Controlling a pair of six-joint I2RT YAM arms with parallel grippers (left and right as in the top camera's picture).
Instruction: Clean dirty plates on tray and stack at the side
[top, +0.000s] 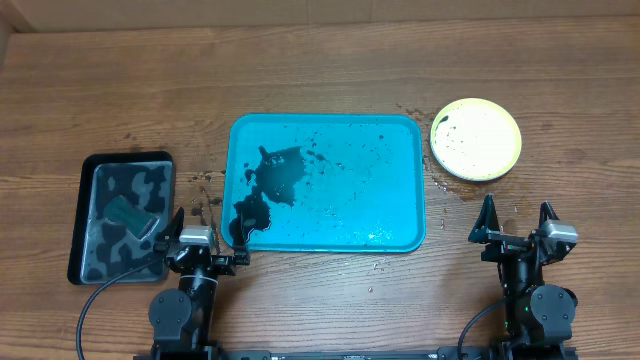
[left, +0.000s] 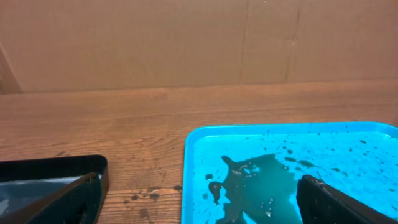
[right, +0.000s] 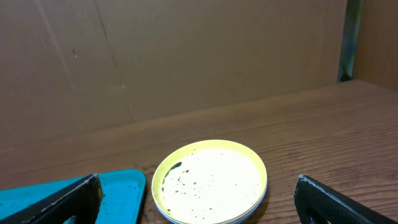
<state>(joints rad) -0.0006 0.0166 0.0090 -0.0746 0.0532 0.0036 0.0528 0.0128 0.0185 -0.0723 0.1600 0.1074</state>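
The yellow-green plate (top: 476, 139) lies on the wood right of the turquoise tray (top: 400, 215), with dark specks and a smear at its left edge. In the right wrist view (right: 211, 180) a paler rim shows under it; the white and light blue plates are otherwise hidden. The tray holds no plates, only a dark puddle (top: 275, 180) and droplets, also in the left wrist view (left: 199, 162). My left gripper (top: 208, 225) is open and empty at the tray's front left corner. My right gripper (top: 516, 215) is open and empty, in front of the plate.
A black tray (top: 90, 200) with a dark sponge (top: 130, 213) sits left of the turquoise tray. Dark drips mark the wood between them (top: 205, 185) and near the plate (top: 440, 185). A cardboard wall stands behind the table (left: 186, 43).
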